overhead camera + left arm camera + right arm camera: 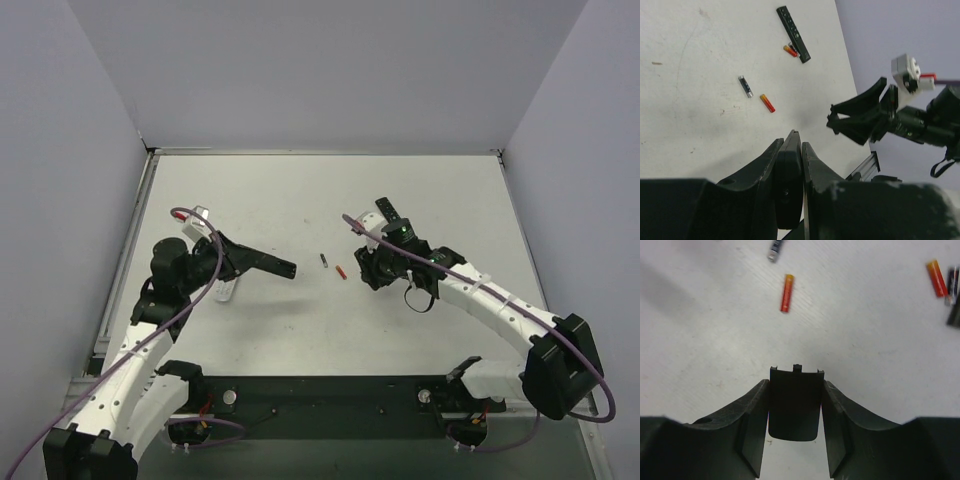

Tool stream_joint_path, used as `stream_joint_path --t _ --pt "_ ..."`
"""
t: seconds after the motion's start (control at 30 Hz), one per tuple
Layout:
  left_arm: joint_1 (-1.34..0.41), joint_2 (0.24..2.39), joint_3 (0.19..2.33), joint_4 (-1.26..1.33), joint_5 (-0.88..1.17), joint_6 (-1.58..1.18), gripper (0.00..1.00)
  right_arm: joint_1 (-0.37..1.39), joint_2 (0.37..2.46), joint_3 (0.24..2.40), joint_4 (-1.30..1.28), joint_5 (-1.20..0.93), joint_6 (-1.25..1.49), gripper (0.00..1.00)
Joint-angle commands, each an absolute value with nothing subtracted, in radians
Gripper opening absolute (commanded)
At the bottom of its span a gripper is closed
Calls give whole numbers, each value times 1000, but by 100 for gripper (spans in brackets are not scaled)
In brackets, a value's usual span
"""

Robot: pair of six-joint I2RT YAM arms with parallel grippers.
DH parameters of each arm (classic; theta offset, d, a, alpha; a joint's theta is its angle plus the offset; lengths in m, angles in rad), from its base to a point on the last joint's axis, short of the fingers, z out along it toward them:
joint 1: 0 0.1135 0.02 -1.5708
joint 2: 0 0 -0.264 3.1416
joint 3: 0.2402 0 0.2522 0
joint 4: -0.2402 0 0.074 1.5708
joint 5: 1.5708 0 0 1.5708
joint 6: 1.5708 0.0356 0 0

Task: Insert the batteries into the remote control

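Right wrist, flat black cover [794, 402], slim red battery [786, 292]

Four batteries [341, 271] show: two red, a red cell [767, 103] and a second red cell [789, 51], and two dark grey, a grey cell [745, 86] and a second grey cell [951, 280]. One black remote control [793, 34] lies on the worktop [690, 125]. There is also one black cover [795, 402] and one slim black piece [788, 185].

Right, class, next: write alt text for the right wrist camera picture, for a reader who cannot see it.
The right gripper grips a flat black cover with tabs on its far edge, above a white table. Beyond it lie a red battery and a dark grey battery; a second red battery and another dark battery sit at the right edge.
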State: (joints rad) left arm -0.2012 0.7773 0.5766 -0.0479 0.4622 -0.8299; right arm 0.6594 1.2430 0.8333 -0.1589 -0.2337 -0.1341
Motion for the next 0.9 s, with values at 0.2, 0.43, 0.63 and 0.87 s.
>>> stream_joint_path --t 0.2,0.43,0.63,0.87 --pt "-228 861 583 2 670 -634 0 420 1446 850 -317 -80 170 27" --pt "-252 871 612 -87 698 -555 0 348 1587 913 -359 -63 181 32" --pt "-242 884 609 -89 722 -554 0 330 1643 937 -374 -67 164 52" --pt "-239 910 626 -127 712 -539 0 333 1507 920 -359 -87 150 78"
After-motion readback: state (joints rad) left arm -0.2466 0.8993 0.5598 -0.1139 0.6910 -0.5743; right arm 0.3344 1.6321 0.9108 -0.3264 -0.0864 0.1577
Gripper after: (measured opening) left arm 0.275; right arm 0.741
